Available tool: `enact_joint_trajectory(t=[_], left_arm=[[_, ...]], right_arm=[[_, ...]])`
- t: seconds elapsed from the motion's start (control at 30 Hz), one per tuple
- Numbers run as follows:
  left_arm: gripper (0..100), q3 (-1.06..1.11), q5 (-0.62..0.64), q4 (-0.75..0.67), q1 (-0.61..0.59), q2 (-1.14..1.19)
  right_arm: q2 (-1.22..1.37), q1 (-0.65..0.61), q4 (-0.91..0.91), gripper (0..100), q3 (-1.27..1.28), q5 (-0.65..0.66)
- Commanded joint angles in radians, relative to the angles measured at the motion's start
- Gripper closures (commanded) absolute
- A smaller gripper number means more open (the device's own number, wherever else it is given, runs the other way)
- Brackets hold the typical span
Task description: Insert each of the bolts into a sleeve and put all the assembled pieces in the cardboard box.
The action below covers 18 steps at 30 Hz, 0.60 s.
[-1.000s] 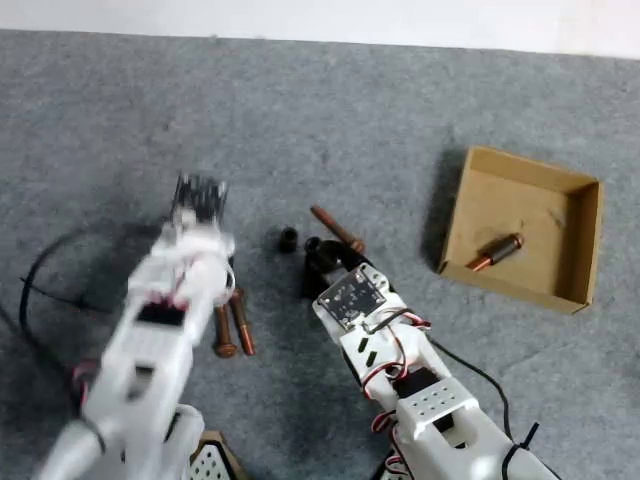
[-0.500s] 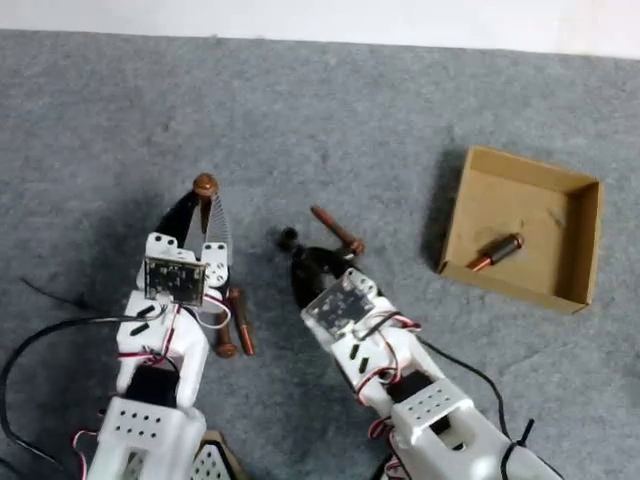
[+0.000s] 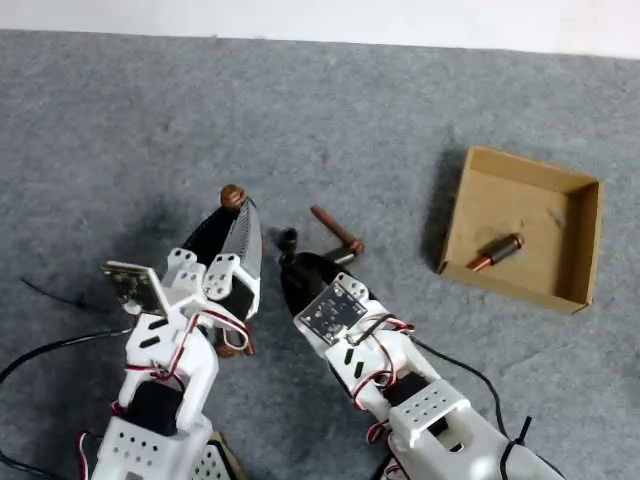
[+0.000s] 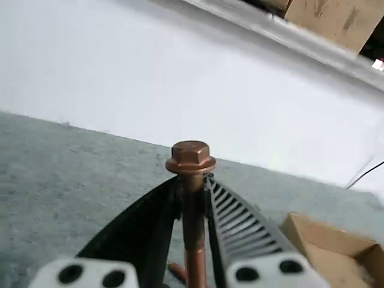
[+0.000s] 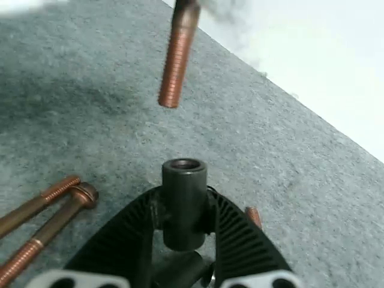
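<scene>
Your left jaws are clenched on a bolt point(image 4: 190, 159), head sticking out past the tips. Your right jaws grip a black sleeve point(image 5: 183, 201), open end up; the bolt's threaded tip is near it, not touching. One assembled piece point(image 3: 497, 250) lies in the cardboard box point(image 3: 530, 172). A loose bolt point(image 3: 335, 230) and a spare sleeve point(image 3: 288, 239) lie on the carpet point(image 3: 400, 120).

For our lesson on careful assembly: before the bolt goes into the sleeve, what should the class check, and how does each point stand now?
1. Left pincer shut on bolt: ok.
2. Right pincer shut on sleeve: ok.
3. Sleeve mouth unblocked: ok.
4. Bolt tip at sleeve mouth: not ok, they are apart.
5. Cardboard box has room: ok, one assembled piece inside.
</scene>
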Motion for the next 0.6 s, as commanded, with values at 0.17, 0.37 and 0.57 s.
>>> enact_joint_trajectory(t=[0.17,0.37,0.57], left_arm=[[99,0.018,0.041,0.0,0.045,-0.035],[99,0.018,0.038,0.092,0.174,-0.035],[99,0.018,0.037,0.092,0.182,-0.035]], right_arm=[[-0.025,0.016,-0.007,99.4,0.088,-0.005],[-0.025,0.093,-0.007,99.4,0.088,-0.005],[-0.025,0.09,-0.007,99.4,0.091,-0.005]])
